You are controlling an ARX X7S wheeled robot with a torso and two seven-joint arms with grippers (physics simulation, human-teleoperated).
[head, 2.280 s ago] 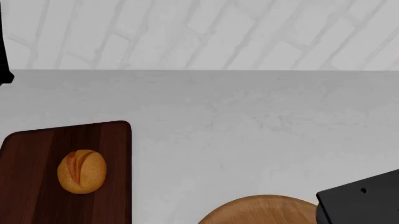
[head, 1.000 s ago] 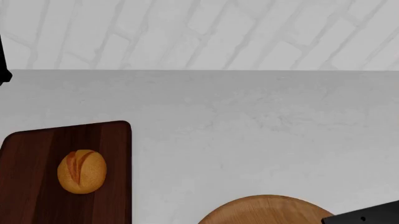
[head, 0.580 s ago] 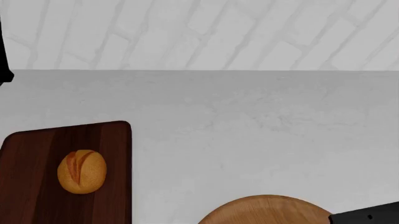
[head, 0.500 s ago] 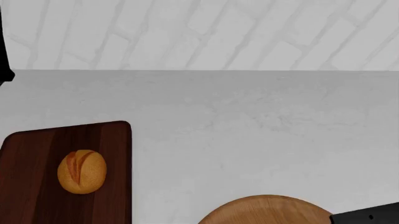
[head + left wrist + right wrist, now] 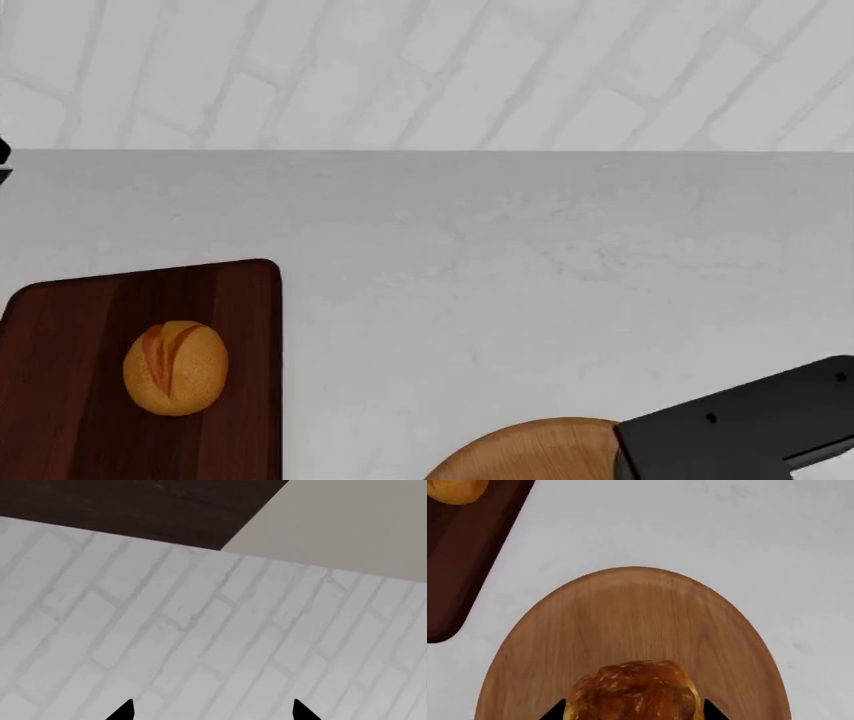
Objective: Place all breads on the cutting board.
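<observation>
The smooth oval bread (image 5: 175, 367) with a slash lies on the dark reddish cutting board (image 5: 80, 310) at the left. Both also show in the right wrist view, the bread (image 5: 454, 490) on the board (image 5: 460, 555). The crusty, browner bread (image 5: 634, 692) sits between the tips of my right gripper (image 5: 634, 712), which press against its two sides over a round wooden plate (image 5: 627, 615). In the head view my right arm (image 5: 734, 430) hides that bread. My left gripper (image 5: 211, 712) is open and empty, facing a white brick wall.
The round light-brown plate (image 5: 534, 455) lies at the front, right of the board, on a white-grey counter (image 5: 534, 260). A white brick wall (image 5: 427, 70) stands behind the counter. A dark part of my left arm (image 5: 3, 160) shows at the far left edge.
My right arm dropped low at the bottom right edge, then moved up and left over the plate. The dark left arm part at the left edge has shrunk. Bread and board have not moved.
</observation>
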